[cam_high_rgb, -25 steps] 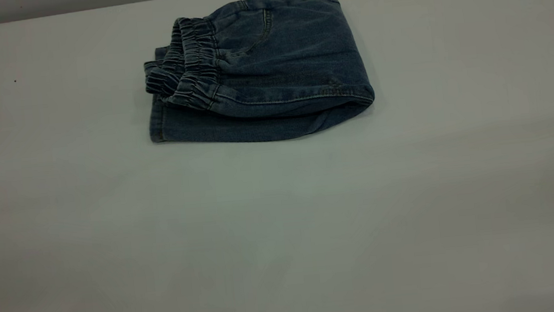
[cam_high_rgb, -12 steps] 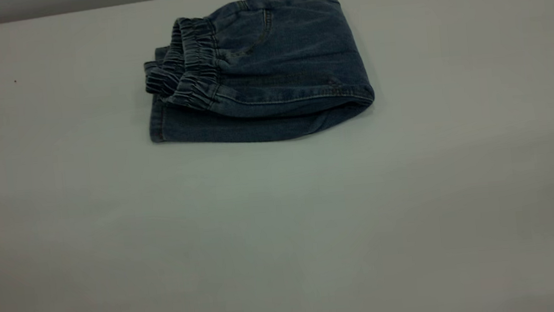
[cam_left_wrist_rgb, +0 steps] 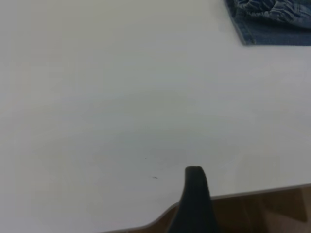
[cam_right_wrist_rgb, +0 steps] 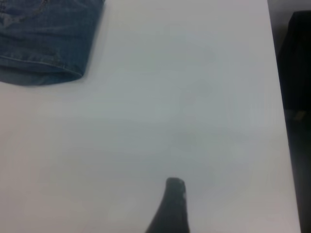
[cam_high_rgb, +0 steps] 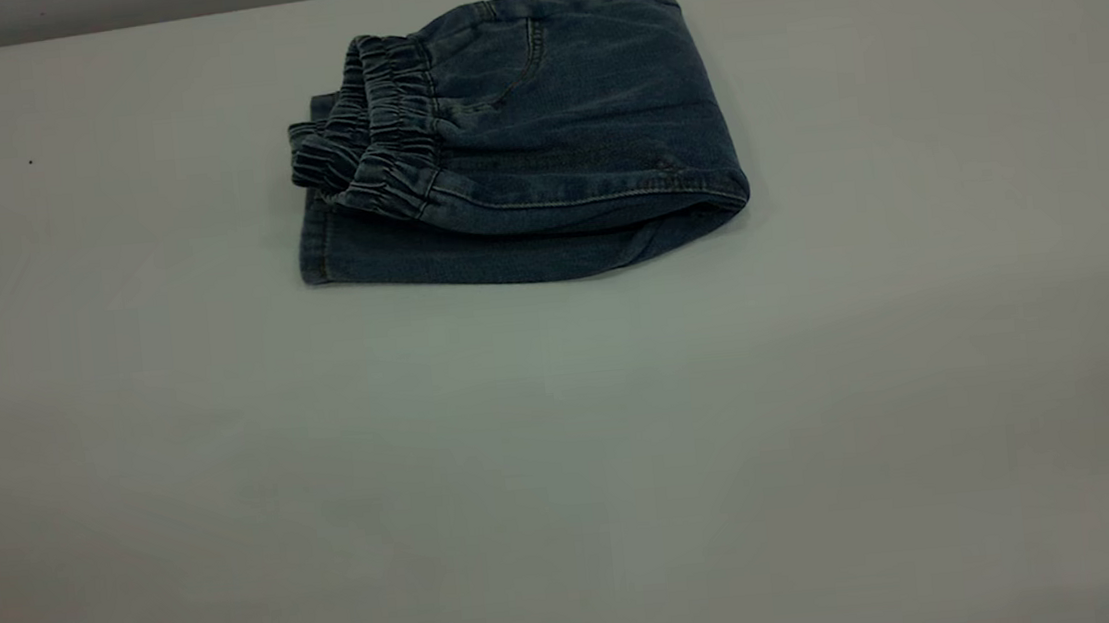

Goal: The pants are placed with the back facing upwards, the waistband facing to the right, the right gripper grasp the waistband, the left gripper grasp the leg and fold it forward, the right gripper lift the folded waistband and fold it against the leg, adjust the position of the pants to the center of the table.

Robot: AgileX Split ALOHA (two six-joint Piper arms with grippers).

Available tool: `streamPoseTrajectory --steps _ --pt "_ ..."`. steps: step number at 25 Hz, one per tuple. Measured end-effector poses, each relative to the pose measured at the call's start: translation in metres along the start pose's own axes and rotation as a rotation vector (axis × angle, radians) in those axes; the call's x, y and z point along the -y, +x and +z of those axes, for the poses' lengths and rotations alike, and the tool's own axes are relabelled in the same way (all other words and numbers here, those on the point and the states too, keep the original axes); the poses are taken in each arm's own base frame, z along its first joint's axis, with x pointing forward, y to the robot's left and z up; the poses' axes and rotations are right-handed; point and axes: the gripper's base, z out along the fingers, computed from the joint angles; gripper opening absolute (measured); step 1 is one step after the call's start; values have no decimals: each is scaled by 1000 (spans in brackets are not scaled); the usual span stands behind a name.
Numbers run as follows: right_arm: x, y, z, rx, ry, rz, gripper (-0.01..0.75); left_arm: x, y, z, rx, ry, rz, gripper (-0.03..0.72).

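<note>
Exterior view: folded pants (cam_high_rgb: pixel 520 144) near table (cam_high_rgb: pixel 568 471) far edge (grippers' state untellable); broad bare foreground.

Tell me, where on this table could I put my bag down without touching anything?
Almost anywhere. The table lies bare in front of the folded pants and on both sides of them. Only the strip behind the pants, towards the far edge, is narrow.
</note>
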Motion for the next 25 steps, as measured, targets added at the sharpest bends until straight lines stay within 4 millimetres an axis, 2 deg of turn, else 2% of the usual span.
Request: streamPoseTrajectory --steps 9,25 --pt "3 0 0 1 35 -10 594 0 0 0 0 0 0 535" --pt "7 2 4 -2 77 77 594 0 0 0 -1 0 0 535"
